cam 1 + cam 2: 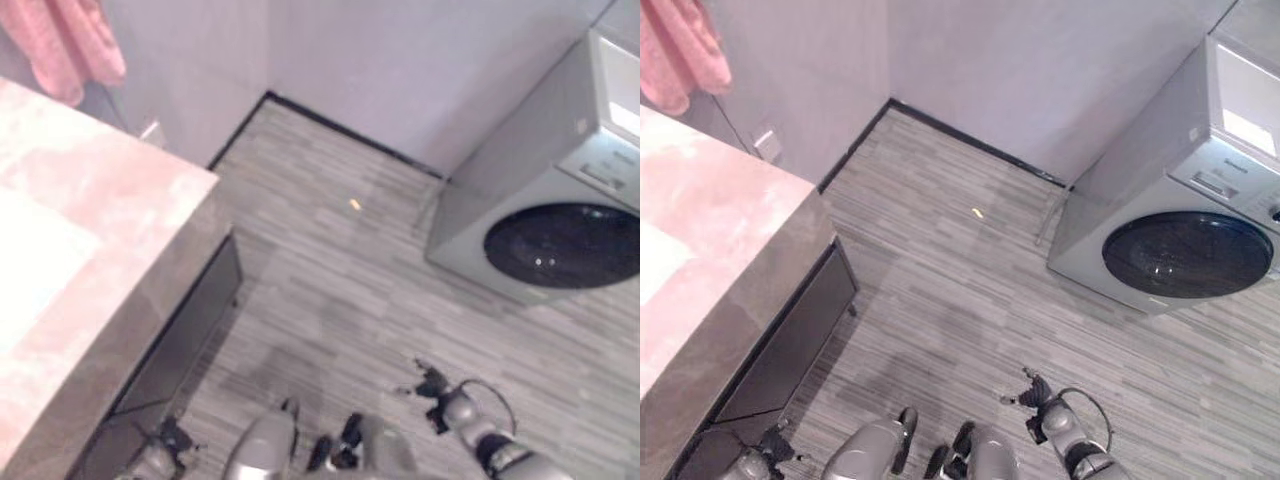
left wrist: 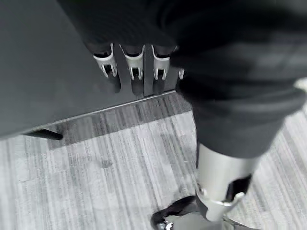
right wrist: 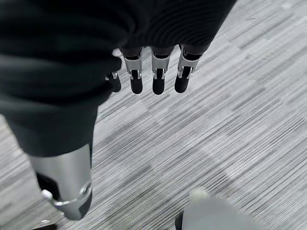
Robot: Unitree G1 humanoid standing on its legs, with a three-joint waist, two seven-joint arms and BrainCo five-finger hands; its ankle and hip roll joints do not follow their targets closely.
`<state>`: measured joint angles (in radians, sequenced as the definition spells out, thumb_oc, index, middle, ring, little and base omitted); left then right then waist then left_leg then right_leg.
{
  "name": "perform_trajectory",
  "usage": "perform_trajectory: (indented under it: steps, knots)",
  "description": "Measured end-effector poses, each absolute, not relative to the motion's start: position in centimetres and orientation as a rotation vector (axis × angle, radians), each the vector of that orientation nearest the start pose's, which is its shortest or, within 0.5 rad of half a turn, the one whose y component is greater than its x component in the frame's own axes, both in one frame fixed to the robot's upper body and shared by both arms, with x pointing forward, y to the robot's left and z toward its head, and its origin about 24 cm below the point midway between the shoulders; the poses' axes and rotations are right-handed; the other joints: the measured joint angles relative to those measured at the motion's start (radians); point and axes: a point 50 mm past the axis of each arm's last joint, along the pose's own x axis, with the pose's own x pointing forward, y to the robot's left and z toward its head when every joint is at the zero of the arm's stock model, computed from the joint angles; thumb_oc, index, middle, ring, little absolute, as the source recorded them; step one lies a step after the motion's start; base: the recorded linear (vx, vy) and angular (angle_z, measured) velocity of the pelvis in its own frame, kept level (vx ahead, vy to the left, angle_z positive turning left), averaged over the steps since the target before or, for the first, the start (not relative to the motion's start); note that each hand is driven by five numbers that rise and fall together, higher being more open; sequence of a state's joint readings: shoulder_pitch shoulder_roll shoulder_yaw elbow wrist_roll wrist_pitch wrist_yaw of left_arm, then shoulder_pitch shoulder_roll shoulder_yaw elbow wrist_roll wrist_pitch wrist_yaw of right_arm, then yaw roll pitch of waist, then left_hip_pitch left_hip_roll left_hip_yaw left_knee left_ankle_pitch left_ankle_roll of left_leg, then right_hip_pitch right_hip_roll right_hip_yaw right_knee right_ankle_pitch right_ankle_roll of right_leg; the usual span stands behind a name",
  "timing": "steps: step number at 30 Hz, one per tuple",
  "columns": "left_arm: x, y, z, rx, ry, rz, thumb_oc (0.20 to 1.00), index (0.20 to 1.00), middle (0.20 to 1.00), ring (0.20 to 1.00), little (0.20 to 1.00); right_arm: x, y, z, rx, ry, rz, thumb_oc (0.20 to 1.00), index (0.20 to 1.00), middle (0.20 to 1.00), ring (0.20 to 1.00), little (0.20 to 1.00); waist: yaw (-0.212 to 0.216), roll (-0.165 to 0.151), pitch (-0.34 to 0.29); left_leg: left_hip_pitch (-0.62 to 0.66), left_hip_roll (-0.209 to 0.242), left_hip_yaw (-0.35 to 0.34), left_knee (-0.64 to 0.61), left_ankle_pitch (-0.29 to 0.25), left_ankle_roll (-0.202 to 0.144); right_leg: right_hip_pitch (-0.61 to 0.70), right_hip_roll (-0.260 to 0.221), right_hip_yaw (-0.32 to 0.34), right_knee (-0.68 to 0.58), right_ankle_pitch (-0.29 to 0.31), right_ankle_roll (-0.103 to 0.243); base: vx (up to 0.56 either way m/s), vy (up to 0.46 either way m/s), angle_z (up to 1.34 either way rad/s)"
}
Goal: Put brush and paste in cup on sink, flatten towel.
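Countertop (image 1: pixel 90 210) at left, pink towel (image 1: pixel 70 45) above; washing machine (image 1: pixel 1170 230) at right; both hands released, left hand (image 2: pixel 134 72), right hand (image 3: pixel 153 72).

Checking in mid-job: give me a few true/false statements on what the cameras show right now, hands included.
1. A pink towel hangs on the wall above the counter. True.
2. The washing machine stands on the robot's left. False: it stands on the right, against the wall.
3. The right hand holds a toothbrush. False: its fingers hang relaxed over the floor, holding nothing.
4. The left hand hangs by the dark cabinet, holding nothing. True.
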<state>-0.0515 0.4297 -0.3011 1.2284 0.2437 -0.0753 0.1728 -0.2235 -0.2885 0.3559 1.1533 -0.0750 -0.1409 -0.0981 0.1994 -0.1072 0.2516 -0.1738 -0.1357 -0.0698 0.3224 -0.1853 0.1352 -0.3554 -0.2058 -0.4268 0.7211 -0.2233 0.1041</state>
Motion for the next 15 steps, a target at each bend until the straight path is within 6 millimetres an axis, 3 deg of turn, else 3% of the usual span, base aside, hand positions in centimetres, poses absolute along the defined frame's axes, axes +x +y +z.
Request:
perform_trajectory:
  steps: [1, 2, 3, 5, 6, 7, 9, 10, 12, 14, 15]
  knots:
    - [11.6, 29.6, -13.2, 0.854, 1.077, -0.022, 1.0, 1.0, 1.0, 1.0, 1.0, 19.6, -21.8, -12.1, -0.586, 0.807, 0.133, 1.0, 1.0, 1.0, 1.0, 1.0, 0.01, 0.008, -0.002, 0.009, 0.004, 0.005, -0.006, -0.003, -0.005, 0.014, -0.012, -0.05, -0.101, 0.005, -0.018, 0.2, -0.086, -0.26]
    - [11.6, 29.6, -13.2, 0.851, 1.077, -0.015, 1.0, 1.0, 1.0, 1.0, 1.0, 19.4, -21.8, -12.3, -0.586, 0.818, 0.132, 1.0, 1.0, 1.0, 1.0, 1.0, 0.02, 0.02, -0.008, 0.008, 0.017, 0.005, -0.005, -0.01, -0.014, 0.024, 0.004, -0.053, -0.255, 0.022, -0.014, 0.27, -0.076, -0.2]
    - [11.7, 30.0, -13.0, 0.845, 1.078, 0.007, 1.0, 1.0, 1.0, 1.0, 1.0, 19.4, -21.9, -12.3, -0.587, 0.821, 0.129, 1.0, 1.0, 1.0, 1.0, 1.0, 0.023, 0.036, -0.005, 0.004, 0.028, -0.002, 0.0, -0.012, -0.017, 0.015, 0.011, -0.024, -0.409, 0.069, -0.013, 0.27, -0.074, -0.04]
    - [11.9, 30.4, -12.9, 0.839, 1.086, 0.029, 1.0, 1.0, 1.0, 1.0, 1.0, 18.9, -22.2, -12.6, -0.587, 0.847, 0.12, 1.0, 1.0, 1.0, 1.0, 1.0, 0.019, 0.05, -0.011, 0.011, 0.028, -0.038, -0.005, -0.019, -0.027, 0.027, 0.033, 0.066, -0.577, 0.132, 0.008, 0.44, -0.166, 0.32]
    - [12.1, 30.5, -12.8, 0.838, 1.082, 0.039, 1.0, 1.0, 1.0, 1.0, 1.0, 17.6, -22.9, -13.1, -0.581, 0.902, 0.096, 1.0, 1.0, 1.0, 1.0, 1.0, 0.016, 0.061, -0.014, 0.028, 0.019, -0.074, -0.005, -0.029, -0.037, 0.035, 0.037, 0.118, -0.623, 0.167, 0.01, 0.56, -0.303, 0.68]
    - [12.2, 30.5, -12.8, 0.832, 1.08, 0.05, 1.0, 1.0, 1.0, 1.0, 1.0, 17.0, -23.1, -13.4, -0.575, 0.921, 0.088, 1.0, 1.0, 1.0, 1.0, 1.0, 0.002, 0.069, -0.022, 0.035, 0.017, -0.098, -0.006, -0.039, -0.035, 0.039, 0.043, 0.14, -0.593, 0.182, -0.005, 0.28, -0.197, 0.86]
    - [12.3, 30.8, -12.6, 0.844, 1.07, 0.068, 1.0, 1.0, 1.0, 1.0, 1.0, 15.4, -23.3, -14.0, -0.563, 0.964, 0.085, 1.0, 1.0, 1.0, 1.0, 1.0, -0.006, 0.055, -0.042, 0.067, 0.004, -0.143, -0.018, -0.047, -0.032, 0.029, 0.059, 0.12, -0.497, 0.192, -0.017, 0.26, -0.206, 0.78]
    - [11.7, 31.0, -12.6, 0.851, 1.083, 0.069, 1.0, 1.0, 1.0, 1.0, 1.0, 14.7, -23.2, -14.3, -0.561, 0.983, 0.09, 1.0, 1.0, 1.0, 1.0, 1.0, -0.016, 0.052, -0.06, 0.064, 0.004, -0.155, -0.015, -0.045, -0.027, 0.033, 0.083, 0.113, -0.488, 0.207, -0.045, 0.5, -0.44, 0.77]
    - [12.0, 31.7, -12.1, 0.855, 1.062, 0.1, 1.0, 1.0, 1.0, 1.0, 1.0, 12.8, -24.4, -14.7, -0.53, 1.047, 0.031, 1.0, 1.0, 1.0, 1.0, 1.0, -0.035, 0.029, -0.091, 0.079, -0.001, -0.231, -0.051, -0.057, -0.05, 0.022, 0.141, 0.033, -0.448, 0.2, -0.07, 0.43, -0.43, 0.88]
    - [13.1, 32.0, -11.4, 0.866, 1.001, 0.123, 1.0, 1.0, 1.0, 1.0, 1.0, 12.3, -25.6, -14.6, -0.514, 1.077, -0.029, 1.0, 1.0, 1.0, 1.0, 1.0, -0.046, 0.018, -0.106, 0.078, 0.003, -0.253, -0.053, -0.057, -0.05, 0.019, 0.167, -0.013, -0.487, 0.209, -0.144, 0.2, -0.233, 0.75]
    - [13.4, 32.0, -11.2, 0.868, 0.986, 0.121, 1.0, 1.0, 1.0, 1.0, 1.0, 12.0, -26.5, -14.5, -0.515, 1.09, -0.057, 1.0, 1.0, 1.0, 1.0, 1.0, -0.045, 0.019, -0.107, 0.091, 0.005, -0.255, -0.061, -0.064, -0.061, 0.017, 0.169, -0.029, -0.488, 0.193, -0.163, 0.27, -0.26, 0.39]
